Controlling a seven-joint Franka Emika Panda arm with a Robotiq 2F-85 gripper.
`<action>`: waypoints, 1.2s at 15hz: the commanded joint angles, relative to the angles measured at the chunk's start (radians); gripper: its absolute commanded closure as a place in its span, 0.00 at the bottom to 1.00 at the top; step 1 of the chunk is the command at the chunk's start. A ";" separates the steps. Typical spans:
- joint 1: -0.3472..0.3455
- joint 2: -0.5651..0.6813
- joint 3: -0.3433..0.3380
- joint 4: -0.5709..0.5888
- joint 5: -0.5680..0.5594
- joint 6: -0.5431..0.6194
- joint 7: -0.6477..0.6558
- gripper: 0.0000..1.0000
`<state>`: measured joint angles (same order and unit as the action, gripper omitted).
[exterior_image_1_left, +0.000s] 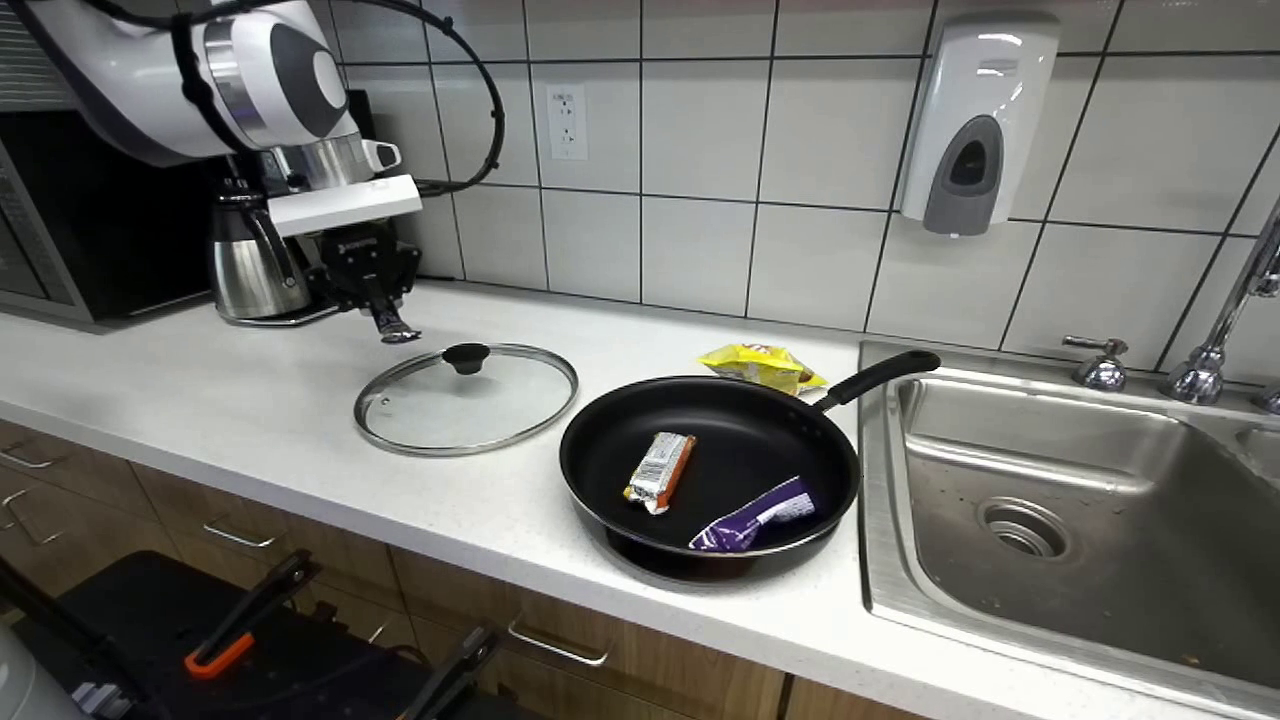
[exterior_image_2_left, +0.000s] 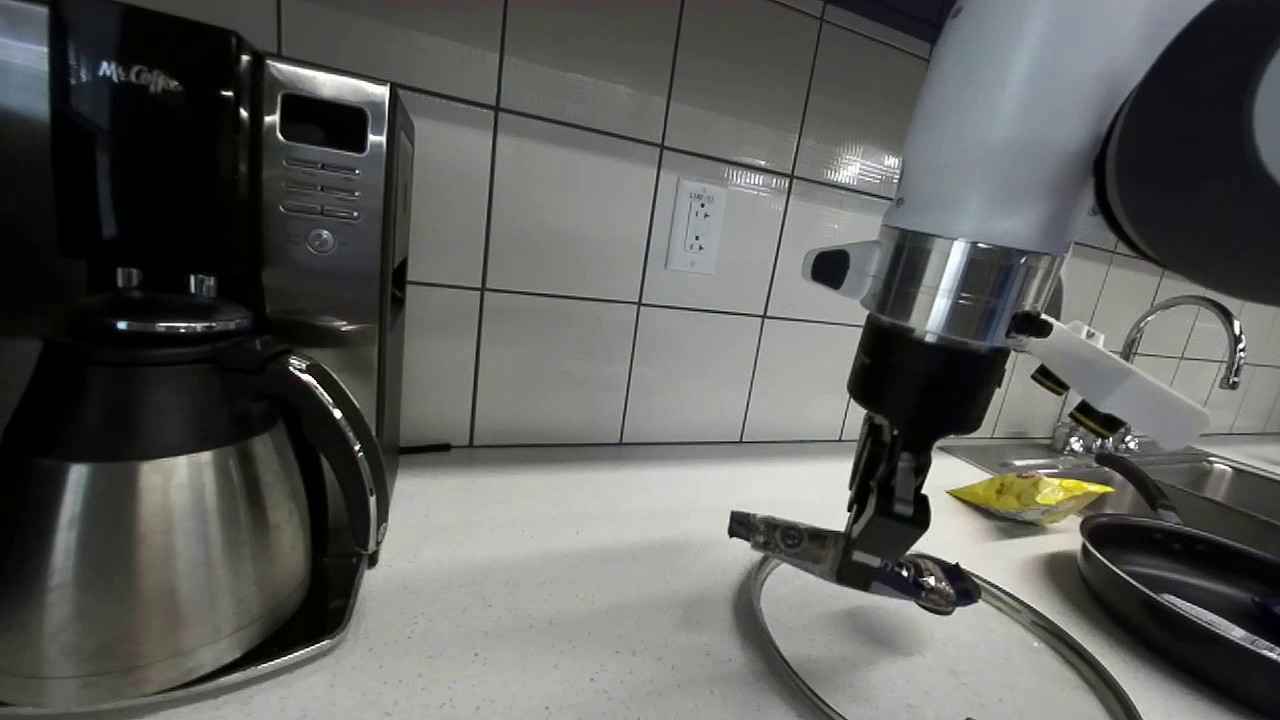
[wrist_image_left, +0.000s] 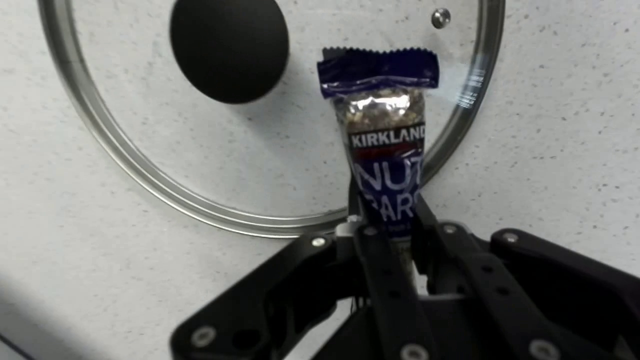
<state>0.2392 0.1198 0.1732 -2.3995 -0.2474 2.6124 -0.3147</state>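
Note:
My gripper (wrist_image_left: 387, 212) is shut on a wrapped nut bar (wrist_image_left: 387, 137), with one finger on either long side of the purple and clear wrapper. Its far end sticks out past the fingertips, while the near end is partly hidden by the fingers in the wrist view. In an exterior view the bar (exterior_image_2_left: 800, 545) hangs roughly level in the air, above the glass lid (exterior_image_2_left: 1045, 630). The lid's black knob (wrist_image_left: 230, 50) lies to the left of the bar in the wrist view. In an exterior view the gripper (exterior_image_1_left: 388, 315) points down behind the lid.
A black frying pan (exterior_image_1_left: 600, 440) holds an orange and white bar (exterior_image_1_left: 662, 472) and a purple wrapper (exterior_image_1_left: 755, 520). Behind it lies a yellow bag (exterior_image_1_left: 765, 367). The sink (exterior_image_1_left: 890, 560) is beside the pan. A steel carafe (exterior_image_2_left: 180, 560) stands at the coffee maker (exterior_image_2_left: 330, 230).

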 joint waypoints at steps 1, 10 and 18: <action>-0.036 -0.121 -0.026 -0.055 -0.051 -0.072 0.087 0.96; -0.132 -0.311 -0.075 -0.152 -0.099 -0.217 0.282 0.96; -0.251 -0.468 -0.096 -0.286 -0.171 -0.332 0.481 0.96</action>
<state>0.0344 -0.2516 0.0744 -2.6221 -0.3759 2.3384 0.0904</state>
